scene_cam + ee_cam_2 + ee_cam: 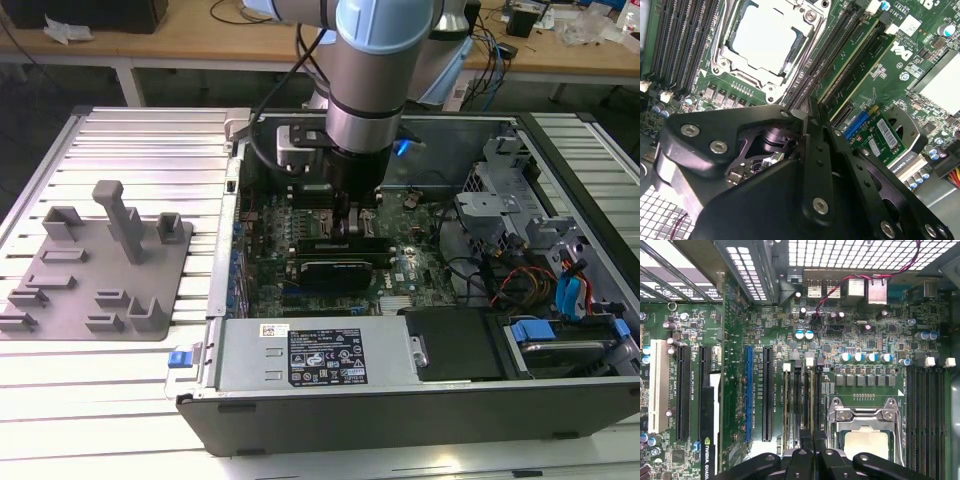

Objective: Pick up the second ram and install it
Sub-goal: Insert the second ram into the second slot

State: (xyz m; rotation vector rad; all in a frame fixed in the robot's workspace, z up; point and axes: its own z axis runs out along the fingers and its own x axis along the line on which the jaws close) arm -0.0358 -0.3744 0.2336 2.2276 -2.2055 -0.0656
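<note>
Gripper is sitting low inside the computer case, jaws together with no gap showing. It is bearing on the middle of the second ram, which is standing edge-up in a slot beside the processor socket, probably to press it home. Counting: what looks like two green sticks upright, one socket, and one black graphics card lying at 6 o'clock of the gripper in the exterior view.

Looks like a robotics lab to me: robot arm over a slotted aluminium worktable, opened-up PC case on it, grey fixture plate alongside, wooden benches with tangled cables at the far side.
</note>
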